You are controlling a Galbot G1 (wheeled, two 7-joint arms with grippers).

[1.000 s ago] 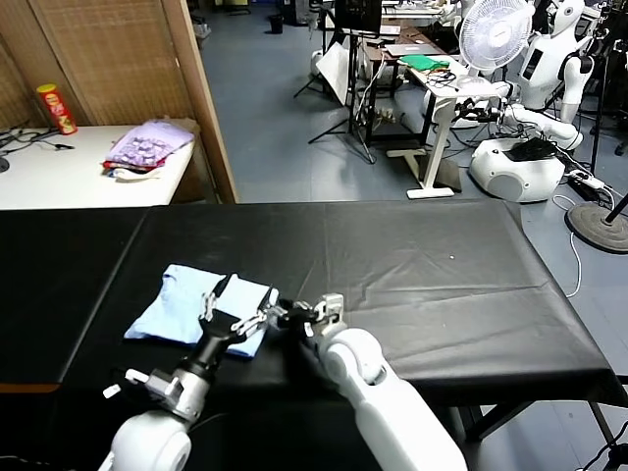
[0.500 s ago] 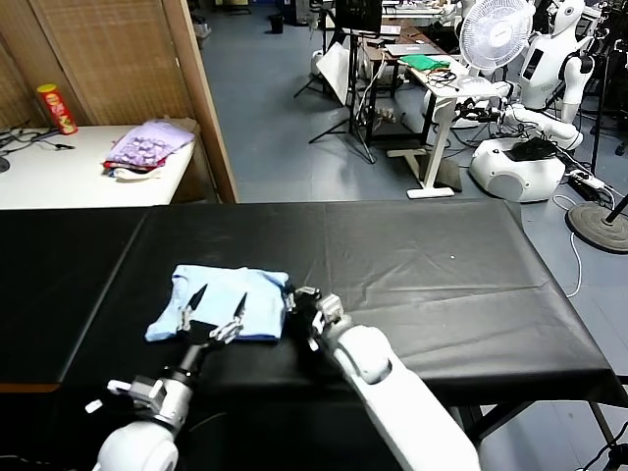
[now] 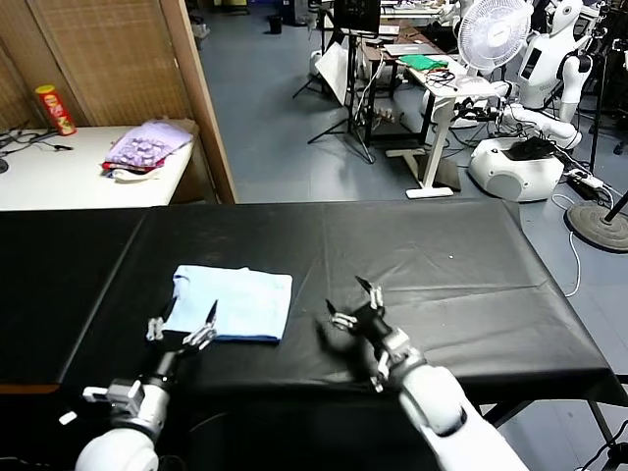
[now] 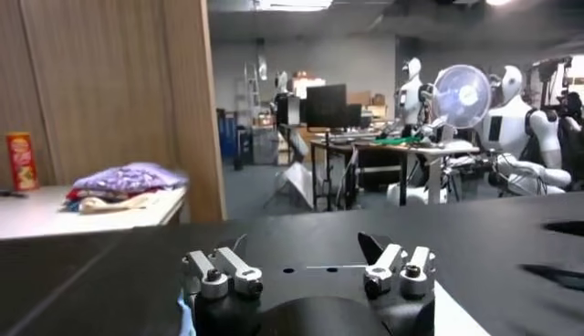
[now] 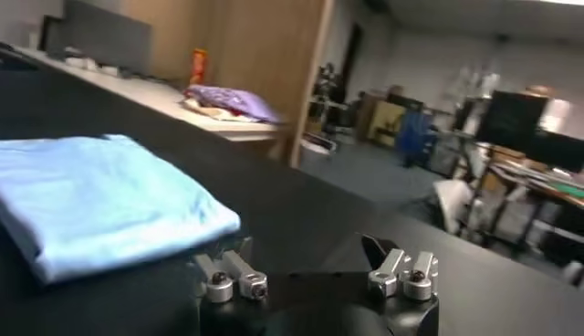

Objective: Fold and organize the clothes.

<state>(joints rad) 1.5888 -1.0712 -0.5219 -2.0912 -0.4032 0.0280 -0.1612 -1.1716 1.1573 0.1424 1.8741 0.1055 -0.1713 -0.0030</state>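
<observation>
The clothes, one pale light-blue T-shirt [image 3: 235, 300], lie folded in a flat rectangle on the black-covered table [image 3: 432, 250], left of its middle. My left gripper [image 3: 182, 326] hovers open at the shirt's near-left corner, with nothing between its fingers. In the left wrist view the left gripper [image 4: 297, 257] has only black table ahead of it. My right gripper [image 3: 352, 303] stands open a short way right of the shirt, apart from it. The right wrist view shows the folded T-shirt [image 5: 100, 201] lying off to one side of the empty right gripper [image 5: 306, 254].
A white side table [image 3: 59, 177] at the far left carries a purple patterned cloth pile [image 3: 147, 145] and a red can [image 3: 56, 108]. A wooden partition [image 3: 201, 98] stands behind the black table. A fan [image 3: 496, 34] and other robots stand at the far right.
My right gripper has let go of the shirt's edge, opened and drawn back to the right. My left gripper has pulled back toward the near edge. The shirt has settled flat, folded.
</observation>
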